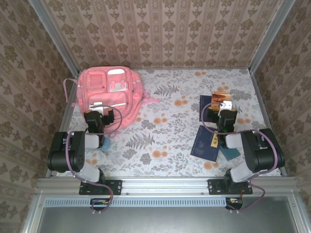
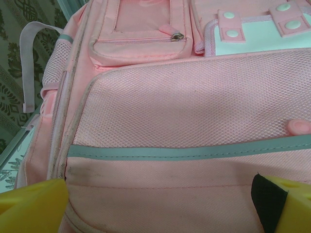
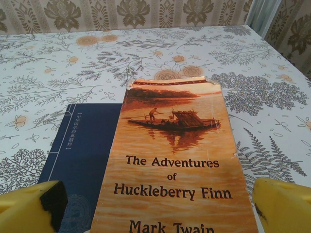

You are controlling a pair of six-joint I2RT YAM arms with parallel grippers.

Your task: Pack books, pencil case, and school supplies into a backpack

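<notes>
The pink backpack (image 1: 109,92) lies flat at the back left, pockets up. My left gripper (image 1: 95,119) hovers open over its near edge, yellow fingertips (image 2: 31,206) wide apart above the front pocket of the backpack (image 2: 184,97). At the right, an orange-brown book (image 3: 175,165) lies partly on a navy book (image 3: 82,145). My right gripper (image 3: 158,213) is open just above them, holding nothing. A second navy book (image 1: 206,143) lies nearer the front. A teal flat item (image 1: 231,153) and a light-blue item (image 1: 103,144) rest by the arms. The pencil case is the light-blue item.
Patterned walls with metal posts (image 1: 265,36) enclose the floral table (image 1: 165,121) on three sides. A pink strap (image 2: 29,68) loops off the backpack's left side. Open table lies between the backpack and the books.
</notes>
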